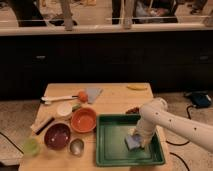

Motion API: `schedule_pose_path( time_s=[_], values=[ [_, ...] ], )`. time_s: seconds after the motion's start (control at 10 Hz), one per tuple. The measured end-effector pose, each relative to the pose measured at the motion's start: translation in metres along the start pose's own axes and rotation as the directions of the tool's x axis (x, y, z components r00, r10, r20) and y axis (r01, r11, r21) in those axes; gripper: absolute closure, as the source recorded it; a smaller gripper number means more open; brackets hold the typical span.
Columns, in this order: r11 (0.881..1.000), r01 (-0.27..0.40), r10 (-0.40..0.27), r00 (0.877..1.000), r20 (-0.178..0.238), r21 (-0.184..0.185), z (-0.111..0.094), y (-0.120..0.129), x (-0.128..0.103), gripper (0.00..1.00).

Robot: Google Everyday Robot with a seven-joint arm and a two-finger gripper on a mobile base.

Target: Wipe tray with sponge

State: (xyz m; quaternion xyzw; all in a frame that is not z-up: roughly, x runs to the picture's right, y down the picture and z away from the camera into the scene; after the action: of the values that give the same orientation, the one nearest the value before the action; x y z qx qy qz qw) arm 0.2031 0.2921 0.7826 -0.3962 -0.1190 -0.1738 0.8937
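Wooden worktop (115, 102), with a dark counter front behind it.

- **Far left:** a pale-green cup (31, 146) stands near the front edge. Behind it a dark brush (42, 125) lies slantwise. A white long-handled utensil (57, 98) lies across the rear left.
- **Left of centre:** a dark-red bowl (57, 136) stands at the front, just right of the cup, with a small white dish (64, 109) behind it. A small metal cup (76, 146) stands just beside the dark-red bowl, on its right.
- **Centre:** an orange round bowl (83, 120) stands between the white dish and the tray, its rim near the tray's left edge. At the rear, an orange ball (82, 96) lies just beside a flat grey-blue cloth (93, 93).
- **Front right:** the tray (111, 134), dark green, rectangular and shallow, takes up this part of the worktop. The sponge (131, 143), light blue, lies on the tray's floor, right of centre.
- **Gripper:** the gripper (138, 139), at the end of a white arm (170, 120) reaching in from the right, is down on the sponge's upper right part. Whether it clasps the sponge or merely presses on it cannot be told.
- **Rear right:** a small brown item (132, 110) lies just behind the tray's rear rim. A yellow object (137, 87) lies near the rear edge of the worktop.
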Motion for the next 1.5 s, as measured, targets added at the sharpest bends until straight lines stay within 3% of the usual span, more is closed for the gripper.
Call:
schedule_pose_path(
  time_s=[0.2,0.6,0.8,1.0,1.3,1.5],
  values=[
    [1.000,0.004,-0.004,1.000,-0.007,0.004,-0.003,-0.002,0.002,1.00],
    [0.998,0.035,-0.034,0.999,-0.035,0.045,-0.030,-0.029,0.005,1.00],
    [0.995,0.092,-0.090,0.995,-0.036,0.048,-0.033,-0.044,-0.016,1.00],
    [0.982,0.186,-0.185,0.982,-0.034,0.036,-0.032,-0.050,-0.045,1.00],
    [0.960,0.279,-0.279,0.960,-0.025,0.022,-0.031,-0.016,-0.072,1.00],
    [0.960,0.279,-0.278,0.960,-0.029,0.021,-0.033,0.008,-0.069,1.00]
  ],
)
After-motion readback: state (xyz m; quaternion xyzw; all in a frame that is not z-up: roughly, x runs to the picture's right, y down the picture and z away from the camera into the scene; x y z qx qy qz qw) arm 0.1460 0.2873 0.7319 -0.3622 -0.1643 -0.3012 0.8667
